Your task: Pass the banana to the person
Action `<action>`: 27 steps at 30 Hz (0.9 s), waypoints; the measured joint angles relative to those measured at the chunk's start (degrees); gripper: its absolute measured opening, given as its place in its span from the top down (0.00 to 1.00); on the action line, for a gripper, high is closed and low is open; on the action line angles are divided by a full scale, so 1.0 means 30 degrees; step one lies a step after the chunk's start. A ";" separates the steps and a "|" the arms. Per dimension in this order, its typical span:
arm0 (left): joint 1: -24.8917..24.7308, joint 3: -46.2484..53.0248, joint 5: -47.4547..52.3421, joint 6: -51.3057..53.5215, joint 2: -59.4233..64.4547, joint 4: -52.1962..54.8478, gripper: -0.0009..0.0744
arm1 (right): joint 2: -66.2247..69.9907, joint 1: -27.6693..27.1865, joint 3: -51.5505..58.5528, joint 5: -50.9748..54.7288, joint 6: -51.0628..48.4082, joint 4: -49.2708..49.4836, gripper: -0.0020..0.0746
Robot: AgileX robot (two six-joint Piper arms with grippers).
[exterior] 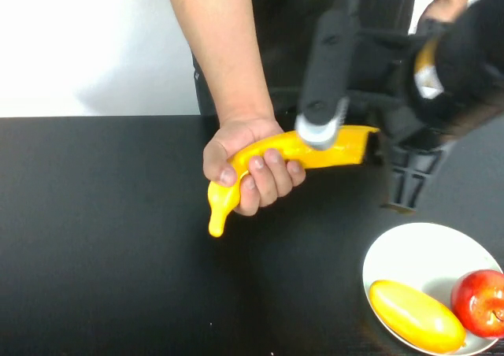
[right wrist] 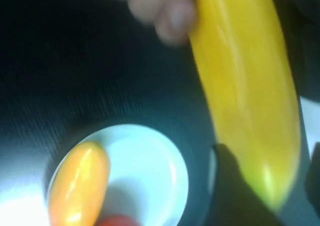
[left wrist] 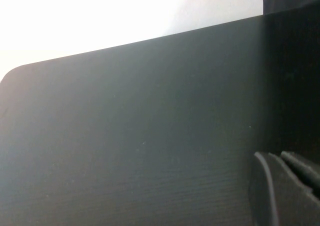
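perhaps a lab: bare black table (exterior: 94,238), white wall (exterior: 87,41).

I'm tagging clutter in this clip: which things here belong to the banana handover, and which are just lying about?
In the job: banana; person's hand gripping it; right gripper at its far end.
Lying about: white plate, oval yellow fruit, red apple, left gripper over the bare table.

1. The counter (exterior: 102,238) is flat, matt black, and fills most of the high view.
2. Its far edge runs straight across the high view, in front of a plain white wall (exterior: 87,41).
3. The wall is very bright, almost washed out, with no marks that can be told.
4. In the left wrist view the counter (left wrist: 125,151) shows a rounded corner and a faint grain, lit with a soft grey sheen.
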 joint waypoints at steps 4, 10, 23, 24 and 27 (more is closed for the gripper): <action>0.0000 0.0000 0.0000 0.0000 0.0000 0.0000 1.00 | -0.2020 0.0000 0.1708 -0.0320 0.2862 -0.0583 0.81; 0.0000 0.0000 0.0000 0.0000 0.0000 0.0000 1.00 | -0.5587 0.0000 0.4247 -0.0983 0.7179 -0.1178 0.97; 0.0000 0.0000 0.0000 0.0000 0.0000 0.0000 1.00 | -0.8559 0.0000 0.5983 -0.0463 1.1321 -0.1504 0.98; 0.0000 0.0000 0.0000 0.0000 0.0000 0.0000 1.00 | -0.8559 0.0000 0.5983 -0.0427 1.1069 -0.1504 0.98; 0.0000 0.0000 0.0000 0.0000 0.0000 0.0000 1.00 | -0.8559 0.0000 0.5983 -0.0352 1.0787 -0.1555 0.98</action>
